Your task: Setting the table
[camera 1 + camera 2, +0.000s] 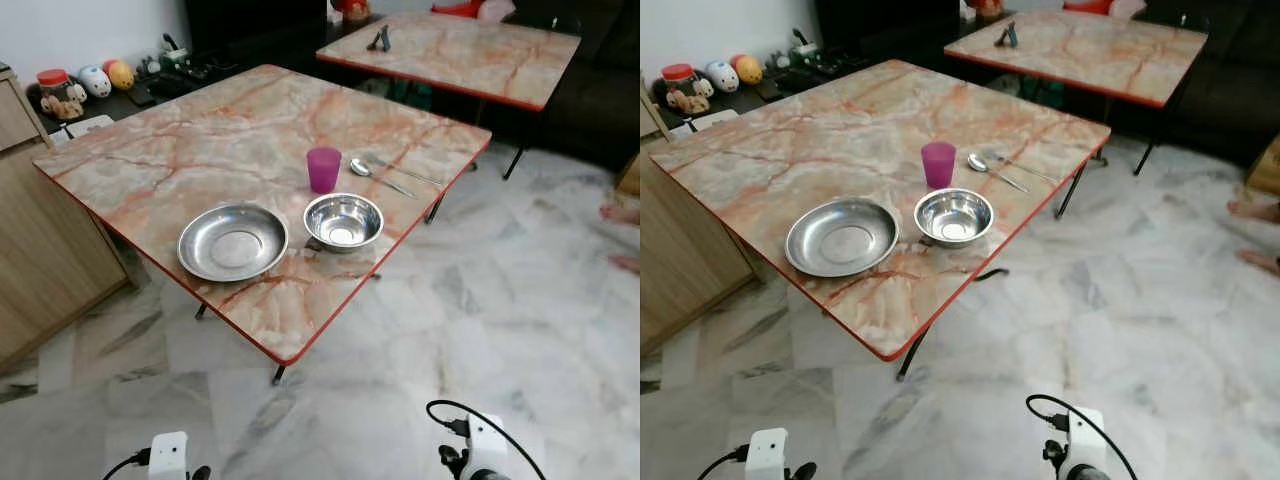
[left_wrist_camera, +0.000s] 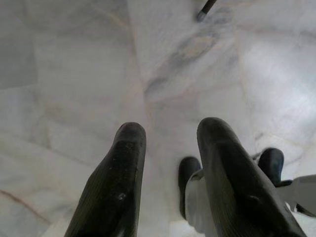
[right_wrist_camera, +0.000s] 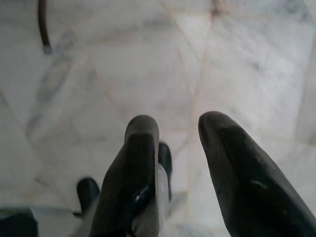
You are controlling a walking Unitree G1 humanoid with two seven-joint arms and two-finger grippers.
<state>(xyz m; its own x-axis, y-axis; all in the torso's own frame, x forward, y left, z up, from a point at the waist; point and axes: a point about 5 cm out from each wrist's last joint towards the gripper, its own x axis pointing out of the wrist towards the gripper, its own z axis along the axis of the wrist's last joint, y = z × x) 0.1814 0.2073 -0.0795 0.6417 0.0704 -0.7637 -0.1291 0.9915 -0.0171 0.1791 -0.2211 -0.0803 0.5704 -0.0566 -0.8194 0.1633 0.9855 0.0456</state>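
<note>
Left gripper [image 2: 170,136]: fingers apart, empty, over floor [image 2: 74,74].
Right gripper [image 3: 177,131]: fingers apart, empty (hanging low).
Table [image 1: 200,140]: plate [image 1: 233,241] beside bowl [image 1: 343,221]; cup [image 1: 323,169] behind bowl; spoon [image 1: 378,176] beside cup.

There are 2 marble-topped tables: a near table [image 1: 200,150] and a far table [image 1: 470,55]. The near table holds 1 steel plate [image 1: 233,242], 1 steel bowl [image 1: 343,221], 1 purple cup [image 1: 323,169] and 1 spoon [image 1: 378,176]
</note>
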